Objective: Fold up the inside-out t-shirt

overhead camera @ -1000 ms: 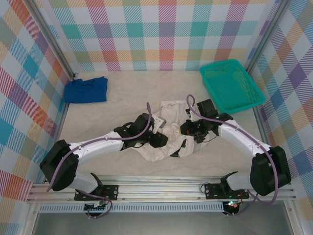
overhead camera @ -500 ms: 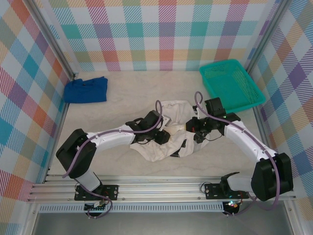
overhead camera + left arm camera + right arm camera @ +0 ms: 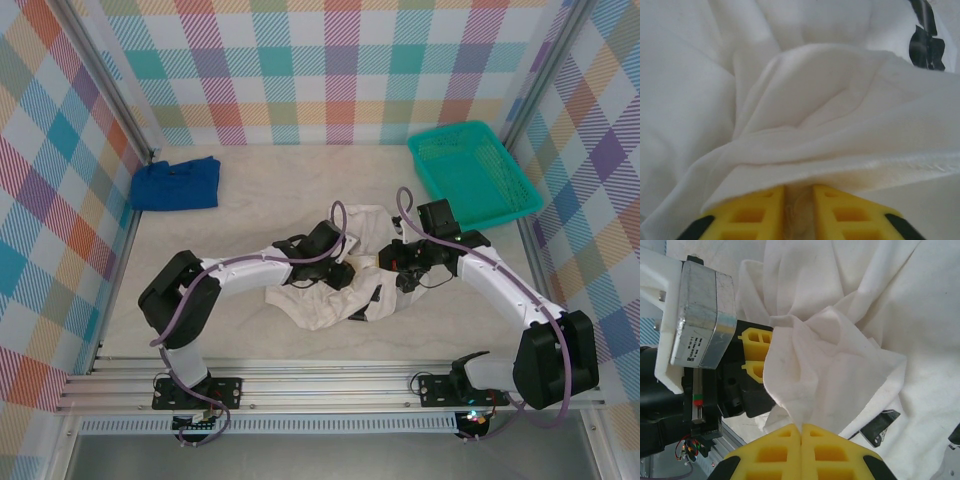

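The inside-out t-shirt lies crumpled in a white heap at the middle of the table. My left gripper is pushed into the heap from the left. In the left wrist view its yellow fingers stand close together under a hem, with a bunch of the t-shirt pinched in the narrow gap. My right gripper is over the heap's right side. It is shut on a raised fold of the t-shirt, and the left gripper's fingers sit just behind that fold.
A folded blue cloth lies at the back left. A teal basket stands at the back right. Plaid walls close in three sides, and the aluminium rail runs along the near edge.
The left arm has reached further right into the shirt and its jaws have narrowed onto the fabric. The right gripper lifted slightly back, then held still, shut on its fold.
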`<move>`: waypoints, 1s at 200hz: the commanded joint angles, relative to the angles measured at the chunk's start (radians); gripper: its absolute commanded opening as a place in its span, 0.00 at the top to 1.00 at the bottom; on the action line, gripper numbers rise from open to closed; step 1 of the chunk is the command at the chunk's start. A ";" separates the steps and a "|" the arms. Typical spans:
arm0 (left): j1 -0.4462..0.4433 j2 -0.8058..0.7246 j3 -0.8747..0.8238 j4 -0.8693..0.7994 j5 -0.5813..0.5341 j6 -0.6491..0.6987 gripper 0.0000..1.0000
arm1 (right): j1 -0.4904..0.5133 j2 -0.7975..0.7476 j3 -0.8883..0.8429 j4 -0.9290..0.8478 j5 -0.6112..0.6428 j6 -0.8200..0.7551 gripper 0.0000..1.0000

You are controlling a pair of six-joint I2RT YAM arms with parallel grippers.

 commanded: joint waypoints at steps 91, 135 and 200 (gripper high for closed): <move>0.047 -0.420 -0.186 0.068 0.153 0.013 1.00 | -0.007 0.000 0.069 0.022 -0.034 -0.016 1.00; 0.098 -0.529 -0.257 0.036 0.151 0.015 1.00 | -0.006 0.035 0.108 0.073 -0.089 0.017 1.00; 0.152 -0.647 -0.462 0.116 -0.004 -0.142 1.00 | 0.027 0.237 0.212 0.240 -0.138 0.158 1.00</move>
